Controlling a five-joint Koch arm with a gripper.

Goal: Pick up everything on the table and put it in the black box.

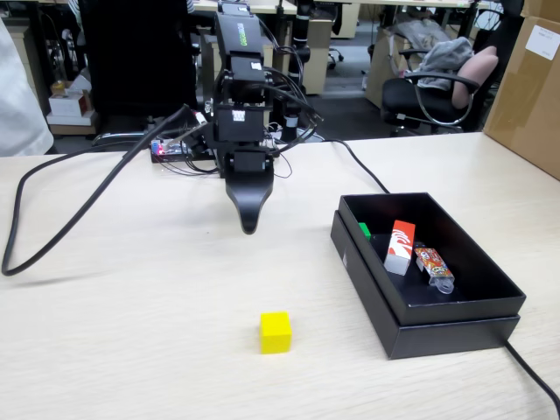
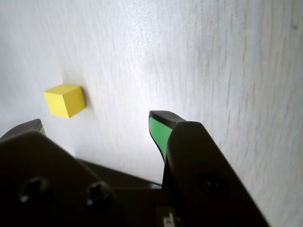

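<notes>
Hand: the hand (image 2: 97, 124) is wide open and holds nothing, ready to drop over a block.
Yellow block: the yellow block (image 1: 275, 332) sits alone on the worktop (image 1: 131, 332), near us.
Black box: the black box (image 1: 455, 322) on the right already holds the red box (image 1: 400, 248) and green block (image 1: 364, 230).

Pale wood-grain laminate tabletop (image 1: 131, 332), faintly glossy; matt black cardboard box (image 1: 455, 328); smooth matt yellow cube (image 1: 276, 332).
</notes>
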